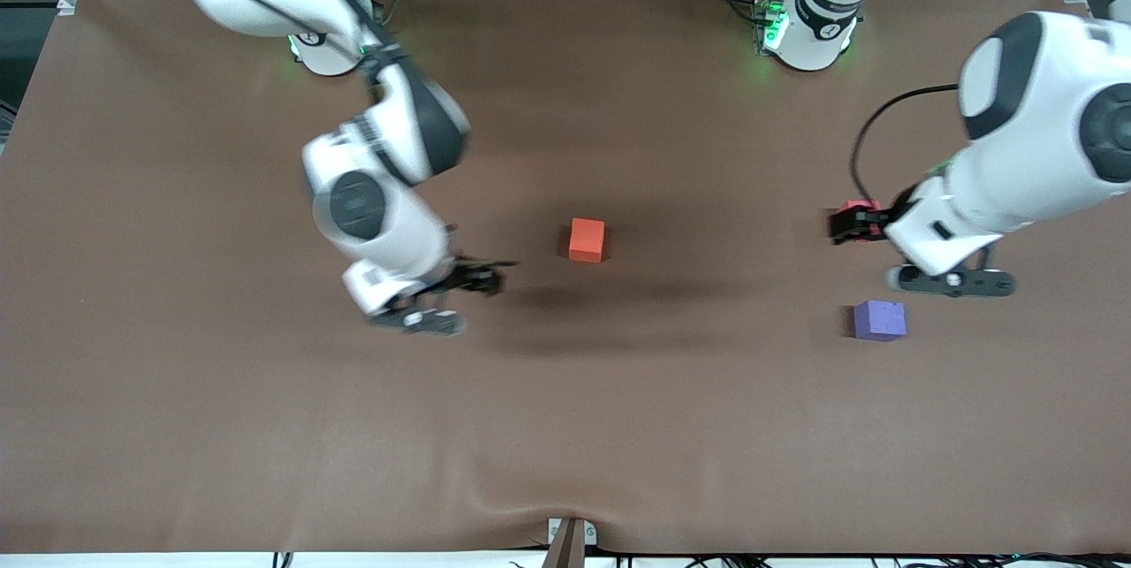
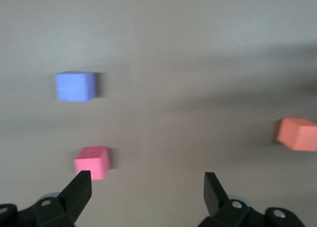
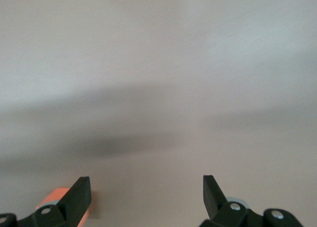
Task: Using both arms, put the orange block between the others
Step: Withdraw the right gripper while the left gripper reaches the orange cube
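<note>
1. Purple-blue cube is sitting nearest the camera, pinkish-red cube farther off.
2. Orange block is lying mid-desk, well apart from both.
3. Right gripper and left gripper are hovering, jaws wide, empty.
4. Left jaws are well above the pinkish-red cube.

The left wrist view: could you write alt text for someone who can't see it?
Seen from the camera on the left arm's wrist, the open left gripper hangs empty above a brown table. A pinkish-red cube lies far below the fingers, with a purple-blue cube and an orange block elsewhere on the table.
</note>
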### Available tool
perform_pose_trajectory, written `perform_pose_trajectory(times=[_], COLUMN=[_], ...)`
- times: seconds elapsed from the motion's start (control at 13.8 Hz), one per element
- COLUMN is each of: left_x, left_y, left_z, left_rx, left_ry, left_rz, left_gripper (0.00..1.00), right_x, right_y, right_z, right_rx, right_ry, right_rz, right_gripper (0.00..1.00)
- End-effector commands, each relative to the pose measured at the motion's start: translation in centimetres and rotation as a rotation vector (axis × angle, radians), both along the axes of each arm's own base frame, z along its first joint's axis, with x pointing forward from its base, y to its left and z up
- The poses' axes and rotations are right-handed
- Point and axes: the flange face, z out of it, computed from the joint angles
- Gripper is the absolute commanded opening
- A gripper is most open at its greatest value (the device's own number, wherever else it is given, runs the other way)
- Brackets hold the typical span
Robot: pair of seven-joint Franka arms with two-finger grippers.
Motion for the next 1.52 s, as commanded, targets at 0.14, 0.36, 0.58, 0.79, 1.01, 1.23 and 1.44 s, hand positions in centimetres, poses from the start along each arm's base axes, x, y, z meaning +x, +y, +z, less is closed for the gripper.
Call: perform_pose_trajectory(times=[0.14,0.36,0.58,0.79,1.01,1.23,1.44], left_x=[-0.6,-1.6,-2.9,-4.0,-5.8,-8.2,-9.3], left_y=[-11.9,-19.1,-24.9,-28.8,-32.4,-35.2,-36.1], left_z=[-3.5,-6.4,-10.6,-15.6,-19.8,-22.1,-23.6], left_rx=[-0.032,-0.04,-0.062,-0.096,-0.114,-0.096,-0.051], left_ry=[-0.044,-0.05,-0.075,-0.08,-0.093,-0.094,-0.113], left_rz=[0.07,0.081,0.099,0.095,0.09,0.074,0.008], left_gripper=[1.0,1.0,1.0,1.0,1.0,1.0,1.0], right_x=[1.2,0.3,-1.6,-4.5,-7.0,-8.8,-9.8], right_y=[-13.9,-21.7,-28.0,-31.3,-33.6,-34.6,-34.9], right_z=[7.2,11.3,15.3,19.9,23.0,24.5,25.7], right_rx=[-0.034,-0.075,-0.087,-0.076,-0.068,-0.058,-0.057], right_ry=[-0.003,-0.021,-0.039,-0.035,-0.026,0.003,0.002], right_rz=[0.085,0.166,0.221,0.218,0.185,0.156,0.11], right_gripper=[1.0,1.0,1.0,1.0,1.0,1.0,1.0])
